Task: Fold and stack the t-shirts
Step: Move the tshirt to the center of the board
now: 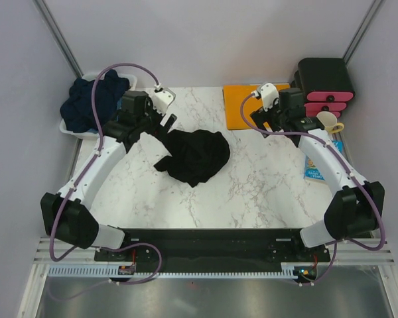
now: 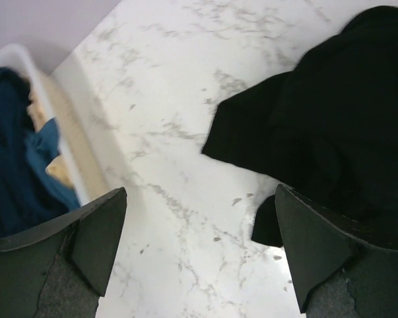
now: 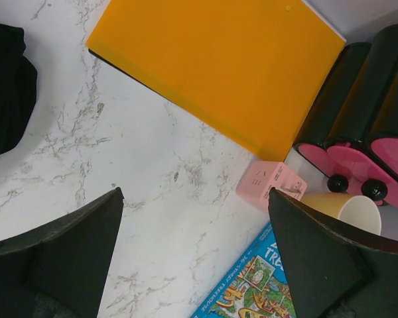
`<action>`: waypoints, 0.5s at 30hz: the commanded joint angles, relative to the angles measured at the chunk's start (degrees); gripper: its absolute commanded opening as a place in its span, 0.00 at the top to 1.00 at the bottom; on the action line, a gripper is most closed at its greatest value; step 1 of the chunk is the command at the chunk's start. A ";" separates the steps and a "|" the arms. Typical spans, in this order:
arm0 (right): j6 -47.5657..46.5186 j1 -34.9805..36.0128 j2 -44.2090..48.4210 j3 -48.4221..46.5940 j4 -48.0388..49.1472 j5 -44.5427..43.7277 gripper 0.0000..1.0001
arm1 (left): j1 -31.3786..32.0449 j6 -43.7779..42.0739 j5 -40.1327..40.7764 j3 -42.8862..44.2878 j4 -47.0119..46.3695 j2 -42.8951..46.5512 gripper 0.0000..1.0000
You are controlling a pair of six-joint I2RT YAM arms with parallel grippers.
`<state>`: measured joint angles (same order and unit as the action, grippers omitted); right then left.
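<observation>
A black t-shirt [image 1: 194, 156] lies crumpled in a heap on the marble table [image 1: 252, 192], left of centre. My left gripper [image 1: 160, 123] hangs open just beyond the heap's back left edge. In the left wrist view the gripper [image 2: 200, 192] has only bare marble between its fingers, and the black t-shirt [image 2: 331, 112] lies beside the right finger. Several navy t-shirts [image 1: 96, 99] are piled in a white bin at the back left. My right gripper [image 1: 265, 123] stands open over the table near the orange sheet, and in its wrist view [image 3: 196, 192] it holds nothing.
The white bin [image 1: 69, 129] sits in the table's back left corner. An orange sheet [image 1: 245, 106] lies at the back. A black and pink drawer unit [image 1: 326, 86], a cream mug [image 1: 328, 121], a small pink box [image 3: 272, 185] and a blue book [image 1: 317, 165] crowd the right side.
</observation>
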<state>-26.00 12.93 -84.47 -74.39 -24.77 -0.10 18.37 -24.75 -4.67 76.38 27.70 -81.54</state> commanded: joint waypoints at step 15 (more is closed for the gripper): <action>-6.16 10.71 -13.88 -11.56 -10.20 6.15 0.02 | -12.47 -0.83 22.33 -10.81 -14.52 9.38 0.00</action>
<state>-29.52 21.19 -95.70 -81.65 -31.35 2.57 9.41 -25.39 13.32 66.37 17.58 -74.00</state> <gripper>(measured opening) 0.982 0.993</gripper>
